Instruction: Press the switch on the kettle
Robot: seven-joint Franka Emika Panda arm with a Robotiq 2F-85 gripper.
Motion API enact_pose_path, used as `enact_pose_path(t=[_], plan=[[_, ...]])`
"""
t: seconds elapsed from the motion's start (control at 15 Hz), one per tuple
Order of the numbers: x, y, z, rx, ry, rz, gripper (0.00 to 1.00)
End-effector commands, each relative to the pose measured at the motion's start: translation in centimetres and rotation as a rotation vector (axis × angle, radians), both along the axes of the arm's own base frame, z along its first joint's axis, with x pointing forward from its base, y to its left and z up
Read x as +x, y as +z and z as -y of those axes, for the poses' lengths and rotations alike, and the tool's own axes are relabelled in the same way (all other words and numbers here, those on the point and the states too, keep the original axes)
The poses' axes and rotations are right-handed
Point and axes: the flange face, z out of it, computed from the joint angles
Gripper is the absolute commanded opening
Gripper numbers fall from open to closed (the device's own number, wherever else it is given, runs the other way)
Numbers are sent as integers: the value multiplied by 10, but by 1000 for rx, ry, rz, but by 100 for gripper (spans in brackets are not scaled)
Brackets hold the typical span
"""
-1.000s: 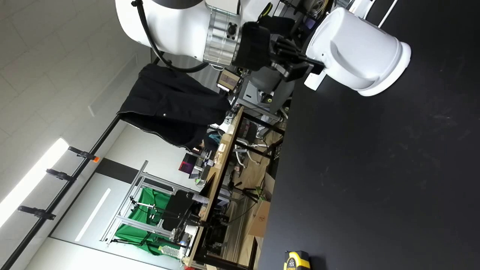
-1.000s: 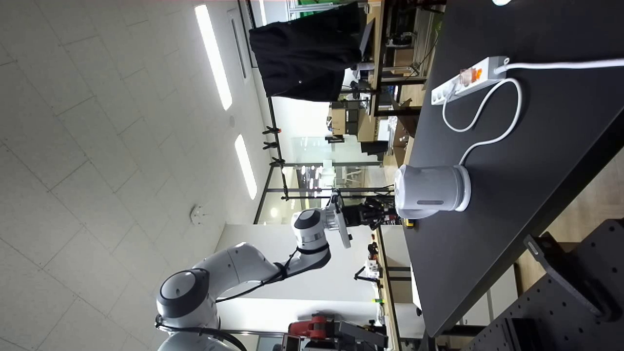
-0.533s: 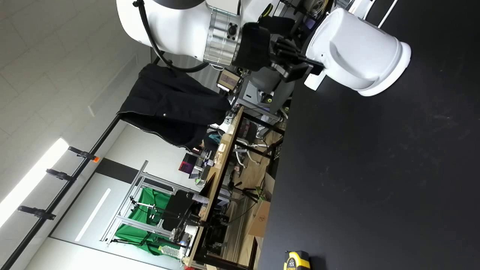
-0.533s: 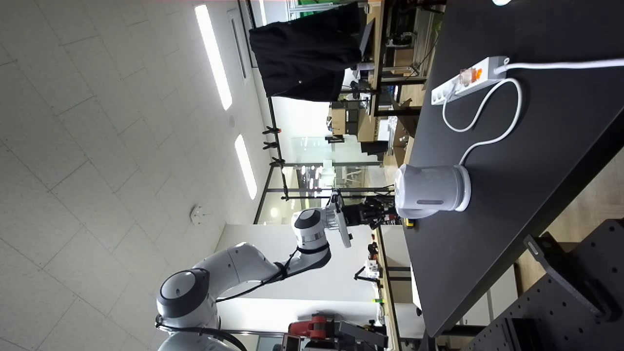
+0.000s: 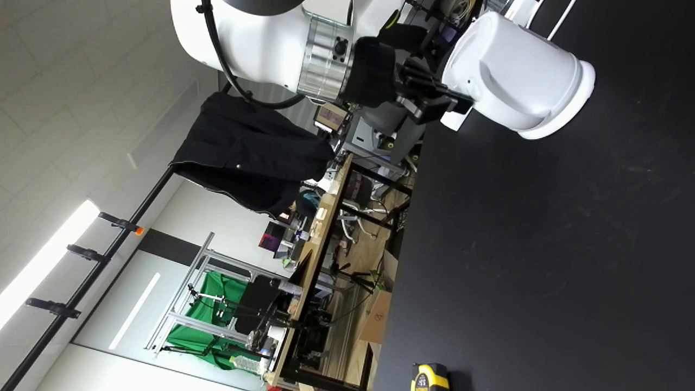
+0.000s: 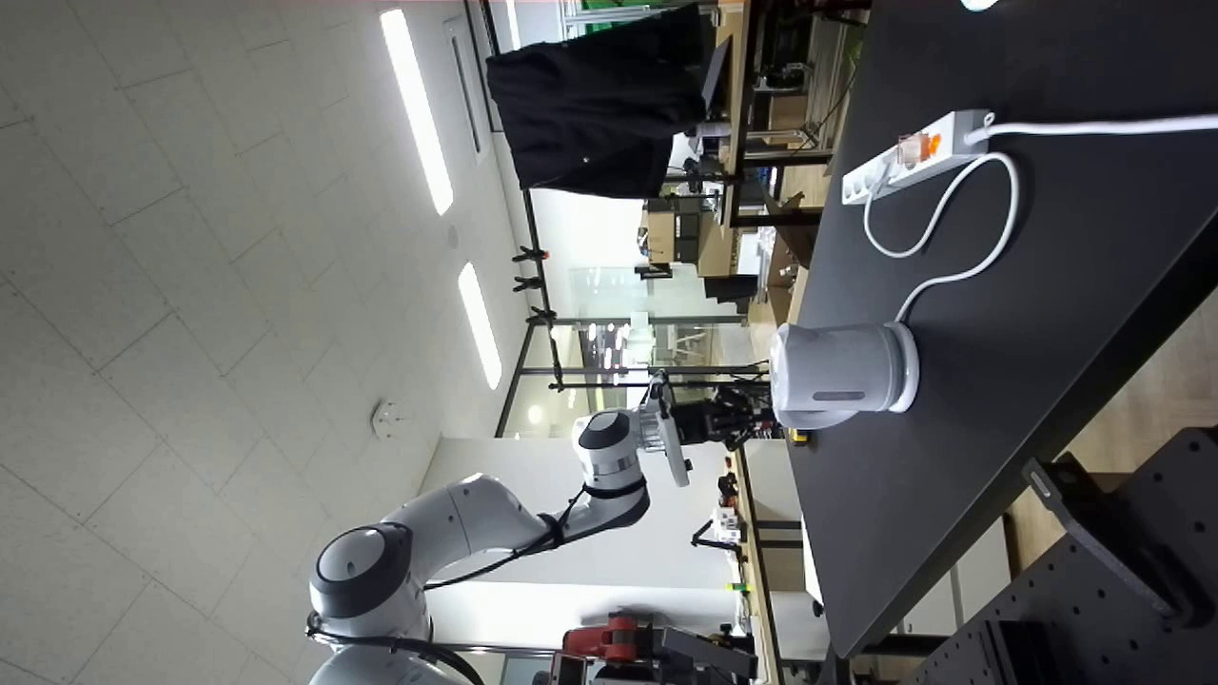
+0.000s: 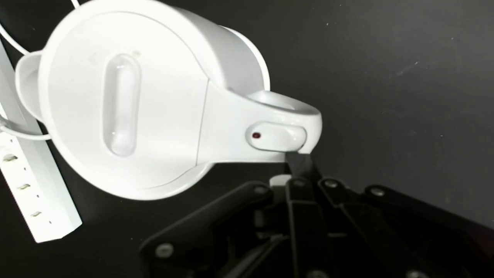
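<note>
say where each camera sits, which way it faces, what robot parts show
In an exterior view, turned sideways, the camera sits near the kettle, facing its handle side across the table; part of the arm and the gripper show.
In an exterior view, also sideways, farther back, it faces the kettle's flank and the power strip; most of the arm shows.
The wrist view, from the arm's end, looks down on the lid and switch; the gripper shows at the bottom.
Both exterior views share kettle, gripper and table.
</note>
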Motion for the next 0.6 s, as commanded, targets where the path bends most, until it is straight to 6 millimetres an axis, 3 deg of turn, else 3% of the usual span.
enact_pose_path(t=[0.0,0.33,0.53], plan=[[-7,-15,-6,-12,-28,-3,0],[-7,-19,-13,-3,-37,1,0],[-6,-5,-14,2,-39,21,0]])
